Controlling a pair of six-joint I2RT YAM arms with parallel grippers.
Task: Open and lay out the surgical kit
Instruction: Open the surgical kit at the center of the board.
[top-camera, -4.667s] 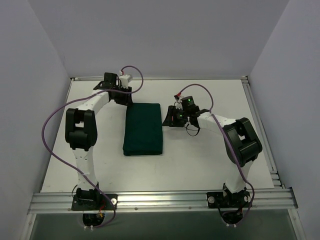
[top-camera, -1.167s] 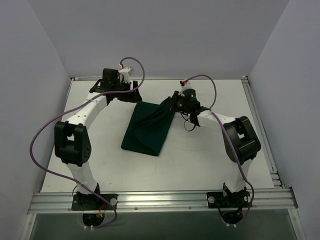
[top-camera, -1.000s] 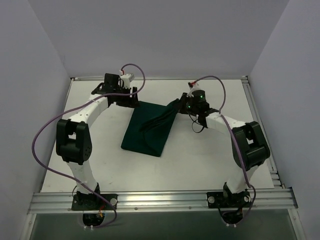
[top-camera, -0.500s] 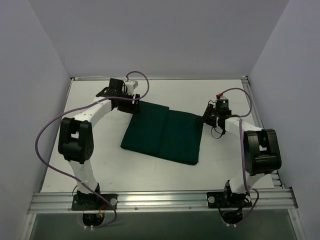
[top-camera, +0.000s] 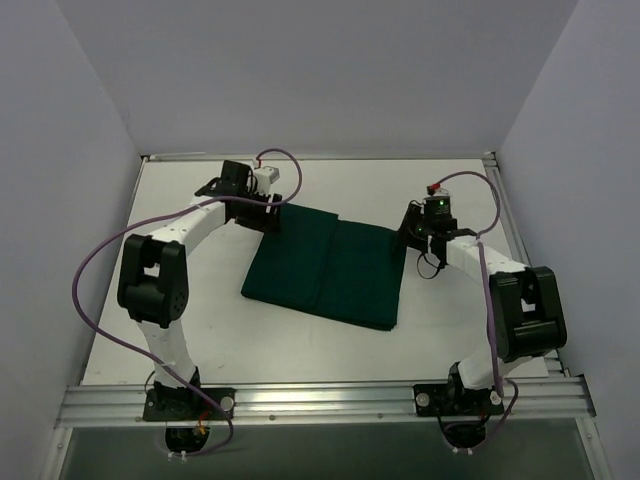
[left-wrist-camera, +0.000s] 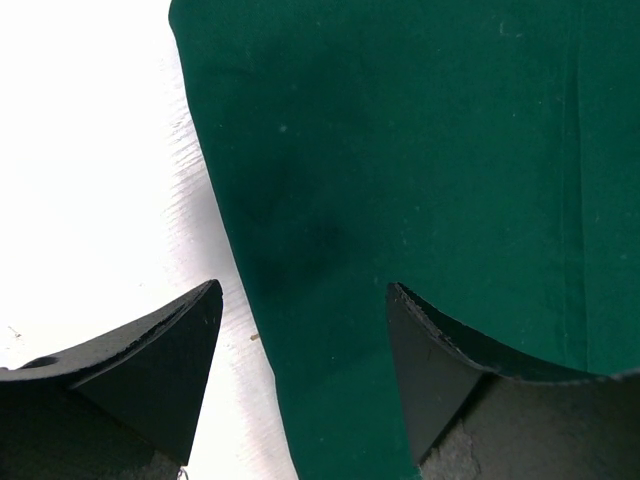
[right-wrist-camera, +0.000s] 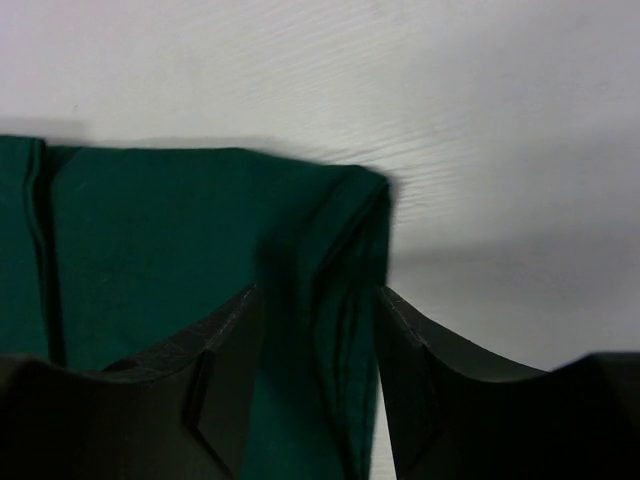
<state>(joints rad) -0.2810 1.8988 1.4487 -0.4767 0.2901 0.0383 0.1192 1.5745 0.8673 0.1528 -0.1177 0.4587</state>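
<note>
**Green surgical wrap lying part-opened between two robot grippers**

The dark green cloth wrap (top-camera: 330, 265) is lying flat near the middle of the white table (top-camera: 190, 310). It is sitting slightly skewed, with its long sides slanting toward the near right corner. A straight crease is running down it, dividing it into two panels.

The left gripper (top-camera: 272, 212) is sitting at the wrap's far left corner with its jaws spread wide, gripping nothing. In its wrist view, one black finger (left-wrist-camera: 150, 360) is hanging over bare table and the other over green cloth, with the wrap's edge running between them.

The right gripper (top-camera: 408, 232) is sitting at the wrap's far right corner with its jaws parted, clamping nothing. In its wrist view, the doubled, folded corner of the cloth is lying between its fingertips, with bare table beyond.

Purple cables (top-camera: 95, 270) are looping along both white arms. An aluminium rail (top-camera: 330, 400) is running along the table's near edge.
</note>
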